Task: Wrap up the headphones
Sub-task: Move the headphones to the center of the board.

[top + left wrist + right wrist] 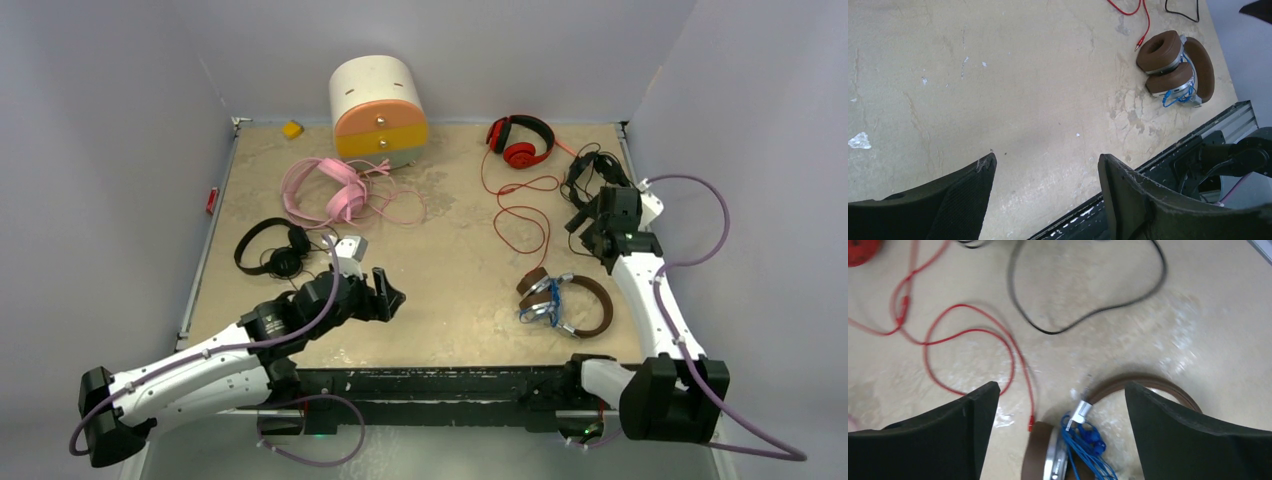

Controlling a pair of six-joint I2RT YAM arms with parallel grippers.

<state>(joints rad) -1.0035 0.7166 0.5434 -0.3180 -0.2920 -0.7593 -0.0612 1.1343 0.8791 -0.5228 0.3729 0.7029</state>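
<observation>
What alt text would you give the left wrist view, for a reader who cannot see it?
The left hand hangs open above the worn beige table. At upper right, near the table's edge, lie the brown headphones with a blue cable bundled against them; a red cable ends just beside one ear cup.

The left end effector (1047, 162) fills the bottom of the frame. Its two dark, worn fingers (963, 200) stand wide apart with only bare surface between them. The scuffed beige surface (1023, 75) takes up most of the view. At upper right, near the black metal edge rail (1198, 132), lie the brown padded headphones with silver hinges (1175, 67). Their ear cups are folded together, with a thin blue cable (1175, 97) bunched against them. The plug end of a thin red cable (1144, 25) lies just beside one cup. A thin black cable (1183, 14) loops at the top edge.
</observation>
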